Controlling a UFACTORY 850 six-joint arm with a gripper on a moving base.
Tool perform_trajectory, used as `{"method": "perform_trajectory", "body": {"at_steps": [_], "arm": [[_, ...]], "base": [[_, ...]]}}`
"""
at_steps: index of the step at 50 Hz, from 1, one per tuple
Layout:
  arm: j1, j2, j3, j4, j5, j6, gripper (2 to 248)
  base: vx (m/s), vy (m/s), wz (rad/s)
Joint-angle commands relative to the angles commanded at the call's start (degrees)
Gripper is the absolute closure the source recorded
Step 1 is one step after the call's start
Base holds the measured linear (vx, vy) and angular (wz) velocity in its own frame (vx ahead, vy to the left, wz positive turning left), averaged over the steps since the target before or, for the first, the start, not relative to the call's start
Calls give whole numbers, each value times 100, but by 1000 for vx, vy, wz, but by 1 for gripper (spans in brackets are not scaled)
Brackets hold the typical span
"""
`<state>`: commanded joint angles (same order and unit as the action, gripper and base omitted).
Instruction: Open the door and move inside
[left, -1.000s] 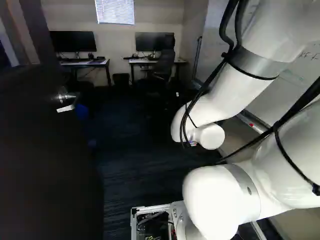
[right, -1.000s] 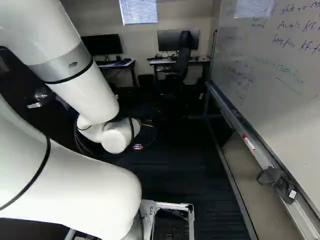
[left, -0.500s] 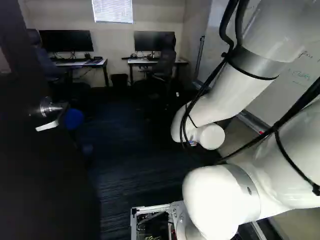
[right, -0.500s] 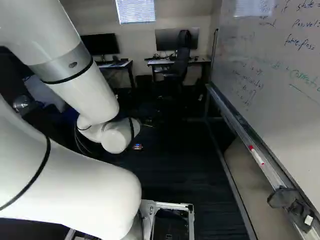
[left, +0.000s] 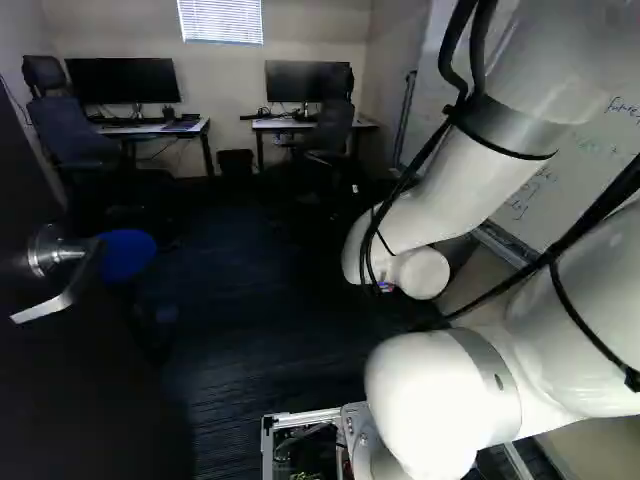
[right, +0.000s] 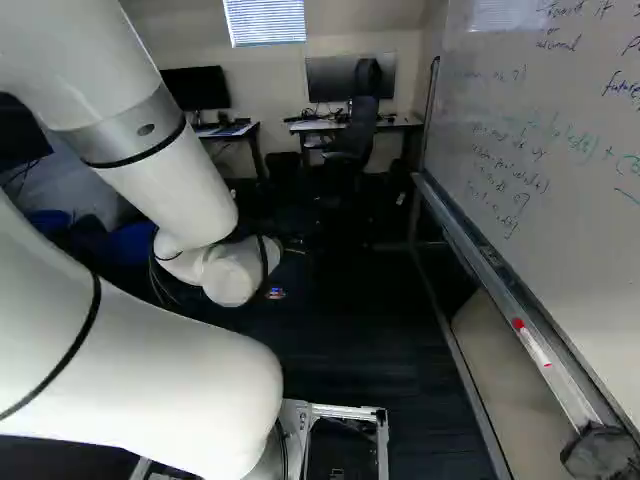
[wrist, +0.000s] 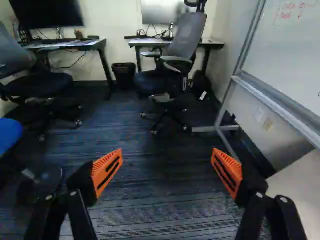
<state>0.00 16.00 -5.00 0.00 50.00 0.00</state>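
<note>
The dark door (left: 85, 390) stands open along the left of the left base view, its silver lever handle (left: 48, 305) near that view's edge. The doorway beside it opens onto a carpeted room (wrist: 160, 200). My arm reaches forward over that floor, away from the handle; its last joint (left: 420, 273) hides the gripper's fingers in the base views. In the wrist view my gripper (wrist: 167, 152) has its orange-padded fingers wide apart, with nothing between them but the floor beyond.
A whiteboard (right: 540, 140) with a marker tray runs along the right. Ahead stand two desks with monitors, a bin (wrist: 124, 75) and an office chair (wrist: 175, 55). Another chair (left: 70, 130) and a blue stool (left: 127, 255) are at the left, past the door's edge.
The base has moved forward: the door handle looms larger and has slid outward, while the whiteboard tray passes closer. More of the left chair and blue stool shows. The arm keeps its pose.
</note>
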Motion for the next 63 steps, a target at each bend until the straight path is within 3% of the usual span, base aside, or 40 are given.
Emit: {"method": "perform_trajectory", "body": {"at_steps": [23, 63], "arm": [[0, 0, 0, 0, 0, 0, 3], [0, 0, 0, 0, 0, 0, 3]], "base": [[160, 3, -13], [-1, 0, 0]]}}
